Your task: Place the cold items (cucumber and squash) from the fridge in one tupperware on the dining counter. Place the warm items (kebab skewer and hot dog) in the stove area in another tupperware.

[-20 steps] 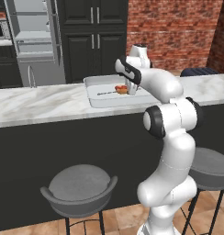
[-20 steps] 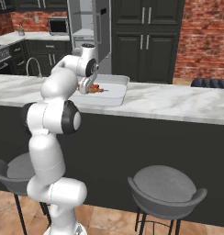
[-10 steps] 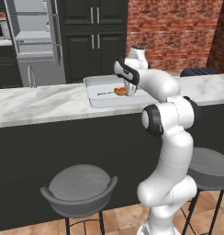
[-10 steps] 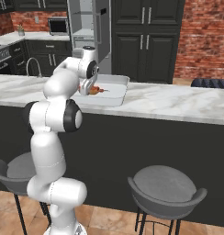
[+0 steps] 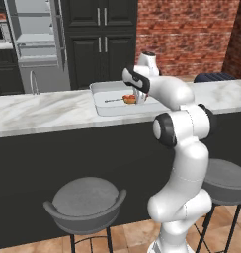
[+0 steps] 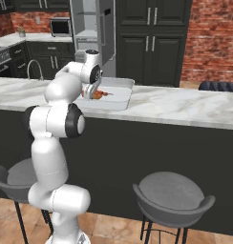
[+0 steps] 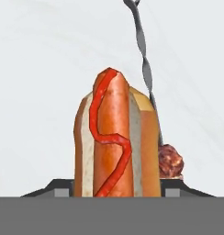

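Since a second ago the hand has sunk a little toward the floor of the tupperware, and the base cameras have not shifted. From the left base view, the white arm reaches up from the lower right and over the marble dining counter [image 5: 38,111], its gripper [image 5: 138,97] pointing down into the shallow white tupperware [image 5: 103,101] that sits on the counter's far side; the hot dog [image 5: 129,99] hangs at the fingertips just above the tray floor, and the thin kebab skewer [image 5: 114,100] lies flat in the same tray, stretching left from the hot dog. Seen in the right base view, the arm comes up from the lower left, the gripper [image 6: 91,92] again sits low inside the tupperware [image 6: 119,96], with the hot dog [image 6: 97,94] at the fingers and the skewer's [image 6: 106,94] tip poking out to the right beside it. Looking along the hand view, the hot dog [image 7: 116,142] stands lengthwise between the two dark fingertips [image 7: 58,188], which are partly spread and pinch its bun on either side; the kebab skewer [image 7: 145,69] runs away beside it, one meat chunk just beside the bun, over the white tray floor.
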### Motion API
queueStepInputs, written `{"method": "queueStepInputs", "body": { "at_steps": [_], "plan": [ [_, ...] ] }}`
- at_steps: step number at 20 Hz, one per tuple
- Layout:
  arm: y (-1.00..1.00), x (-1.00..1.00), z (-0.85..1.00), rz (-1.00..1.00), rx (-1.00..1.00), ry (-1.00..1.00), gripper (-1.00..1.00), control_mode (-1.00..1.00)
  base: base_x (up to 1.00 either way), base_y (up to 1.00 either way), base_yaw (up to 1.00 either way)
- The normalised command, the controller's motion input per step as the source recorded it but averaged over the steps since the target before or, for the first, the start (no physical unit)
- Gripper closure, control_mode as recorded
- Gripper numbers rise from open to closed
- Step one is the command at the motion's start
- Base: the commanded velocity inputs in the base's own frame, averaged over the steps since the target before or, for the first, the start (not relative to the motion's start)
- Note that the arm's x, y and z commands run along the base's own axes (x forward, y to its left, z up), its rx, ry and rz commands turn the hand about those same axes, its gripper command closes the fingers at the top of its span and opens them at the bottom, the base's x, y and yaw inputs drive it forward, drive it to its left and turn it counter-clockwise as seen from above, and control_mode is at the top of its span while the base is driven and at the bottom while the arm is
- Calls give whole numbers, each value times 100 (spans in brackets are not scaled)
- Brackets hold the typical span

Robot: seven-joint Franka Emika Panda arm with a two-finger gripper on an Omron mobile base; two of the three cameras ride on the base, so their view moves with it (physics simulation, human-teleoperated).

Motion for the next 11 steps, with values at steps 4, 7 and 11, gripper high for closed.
{"method": "queueStepInputs", "body": {
  "at_steps": [4, 7, 11],
  "plan": [
    [0, 0, -21, 0, 0, -2, -100, -100, 0, 0, 0],
    [0, -1, -3, 0, 0, 0, -100, -100, 0, 0, 0],
    [0, -17, 27, 0, 0, 0, -100, -100, 0, 0, 0]
  ]
}}
